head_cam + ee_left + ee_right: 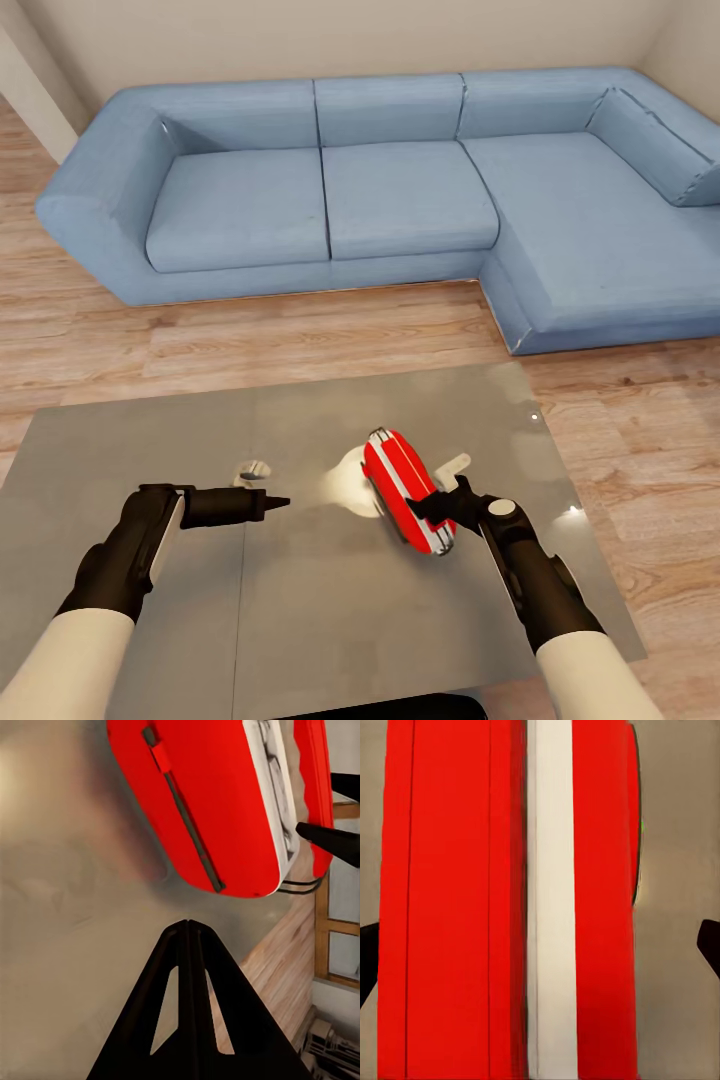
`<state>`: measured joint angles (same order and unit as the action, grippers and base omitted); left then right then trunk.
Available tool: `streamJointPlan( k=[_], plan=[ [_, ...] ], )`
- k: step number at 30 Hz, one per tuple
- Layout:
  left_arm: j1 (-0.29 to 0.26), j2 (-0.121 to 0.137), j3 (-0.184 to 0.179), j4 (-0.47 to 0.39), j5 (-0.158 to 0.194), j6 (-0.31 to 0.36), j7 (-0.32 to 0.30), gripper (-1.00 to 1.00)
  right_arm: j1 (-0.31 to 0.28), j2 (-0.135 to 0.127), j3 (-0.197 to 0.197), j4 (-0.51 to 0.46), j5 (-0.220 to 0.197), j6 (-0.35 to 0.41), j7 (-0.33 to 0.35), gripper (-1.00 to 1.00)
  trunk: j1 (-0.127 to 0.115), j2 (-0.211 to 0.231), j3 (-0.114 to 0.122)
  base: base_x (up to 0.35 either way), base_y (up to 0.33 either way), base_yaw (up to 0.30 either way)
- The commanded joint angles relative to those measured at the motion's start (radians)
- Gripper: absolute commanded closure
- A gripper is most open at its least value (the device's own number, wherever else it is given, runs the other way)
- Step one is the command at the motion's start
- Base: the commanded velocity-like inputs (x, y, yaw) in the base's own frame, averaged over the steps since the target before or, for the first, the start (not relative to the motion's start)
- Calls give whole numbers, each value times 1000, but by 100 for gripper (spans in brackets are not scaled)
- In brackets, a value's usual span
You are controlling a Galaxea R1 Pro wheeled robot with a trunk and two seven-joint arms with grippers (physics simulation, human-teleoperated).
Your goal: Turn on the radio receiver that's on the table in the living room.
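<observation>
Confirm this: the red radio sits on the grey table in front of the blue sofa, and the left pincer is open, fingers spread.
Not quite. The left pincer is shut, its fingers meeting at a point, as the left wrist view shows. The rest stands: the red radio sits on the grey table before the blue sofa.

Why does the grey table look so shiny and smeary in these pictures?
Head view: the glossy table mirrors pale patches beside the radio receiver and small glints near its right edge. Left wrist view: the tabletop looks soft and hazy. Right wrist view: the radio sits very close, its edges slightly blurred.
</observation>
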<state>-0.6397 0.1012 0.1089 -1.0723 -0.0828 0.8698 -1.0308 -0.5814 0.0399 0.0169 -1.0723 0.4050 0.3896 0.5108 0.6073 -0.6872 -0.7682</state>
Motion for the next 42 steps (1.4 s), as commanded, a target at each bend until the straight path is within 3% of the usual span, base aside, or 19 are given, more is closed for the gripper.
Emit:
streamJointPlan(
  k=[1,15,23,25,26,34,42],
  plan=[
    [0,0,0,0,0,0,0,100,0,0,0,0,0,0,0,-100,0,0,0,0,0,0],
    [0,0,0,0,0,0,0,100,0,-2,2,-61,4,50,11,-100,0,0,0,0,0,0],
    [0,0,0,0,0,0,0,100,0,-2,9,-272,3,307,63,-100,0,0,0,0,0,0],
    [0,0,0,0,0,0,0,100,0,-2,10,-339,3,390,105,-100,0,0,0,0,0,0],
    [0,0,0,0,0,0,-1,100,0,-3,13,-396,11,471,150,-100,0,0,0,0,0,0],
    [0,1,0,0,0,0,-28,100,0,-3,72,-467,15,587,164,-100,0,0,0,0,0,0],
    [0,1,0,0,0,0,-36,100,0,-5,78,-490,15,657,166,-100,0,0,0,0,0,0]
  ],
)
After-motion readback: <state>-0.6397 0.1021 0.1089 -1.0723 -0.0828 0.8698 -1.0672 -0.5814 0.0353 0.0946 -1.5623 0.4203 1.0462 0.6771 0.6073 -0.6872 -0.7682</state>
